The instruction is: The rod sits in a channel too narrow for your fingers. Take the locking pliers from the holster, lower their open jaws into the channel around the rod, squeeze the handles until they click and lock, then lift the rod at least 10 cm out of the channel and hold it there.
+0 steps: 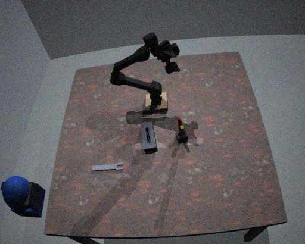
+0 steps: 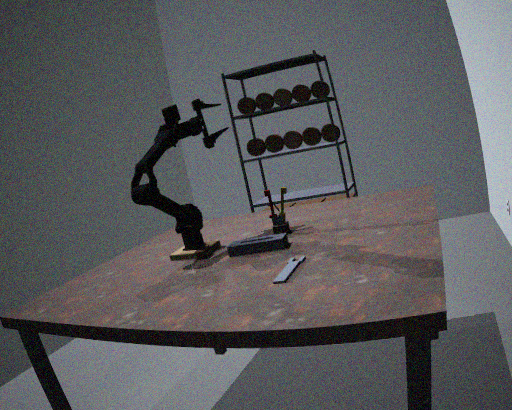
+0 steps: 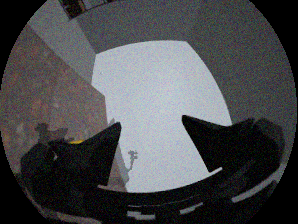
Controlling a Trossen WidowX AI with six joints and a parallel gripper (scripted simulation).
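My gripper point(image 1: 179, 62) point(image 2: 224, 116) point(image 3: 152, 121) is open and empty, raised high above the table behind the holster and channel block. The locking pliers stand upright with handles spread, one tipped red point(image 1: 179, 118) point(image 2: 267, 192) and one tipped yellow point(image 1: 182, 127) point(image 2: 283, 190); a bit of yellow point(image 3: 76, 142) shows beside the left finger in the wrist view. Their jaws are hidden in the dark holster point(image 1: 181, 138) point(image 2: 281, 228). The grey channel block point(image 1: 152, 145) point(image 2: 258, 245) lies left of the holster in the top view. Its slot looks dark; I cannot tell the rod apart inside.
A flat pale fork-ended tool point(image 1: 104, 168) point(image 2: 286, 272) lies on the table point(image 1: 228, 166) point(image 2: 148, 300), away from the block. The arm's base stands on a yellowish plate point(image 1: 164, 102) point(image 2: 183, 254). A shelf rack with round items is beyond the table, and a blue object point(image 1: 16, 190) is off its left side.
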